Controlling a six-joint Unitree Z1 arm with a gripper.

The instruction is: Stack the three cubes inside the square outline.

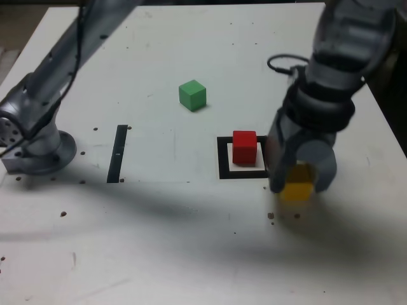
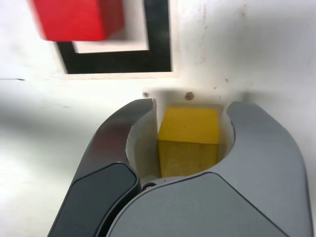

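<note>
Yellow cube clamped in your jaws beside the square outline

You have the jaws closed on the yellow cube [image 2: 188,140], one on each side of it, as the wrist view shows. In the exterior view the jaws point down at the surface [image 1: 178,241], and you find them near the outline, on its right side. You cannot tell whether the cube's underside touches the surface.

Your red cube [image 1: 244,147] sits inside the black square outline [image 1: 224,171], with part of the pale centre showing around it. The exterior view has the jaws covering part of the outline's right side. Your green cube [image 1: 193,95] lies apart from the other two, farther back and left of the outline in the exterior view, outside the frame.

Further left in that view you see a thin black strip [image 1: 117,154] on the surface, then the round arm base [image 1: 48,155]. Your upper arm link looks blurred, and a dark cable [image 1: 79,47] runs along the arm.
</note>
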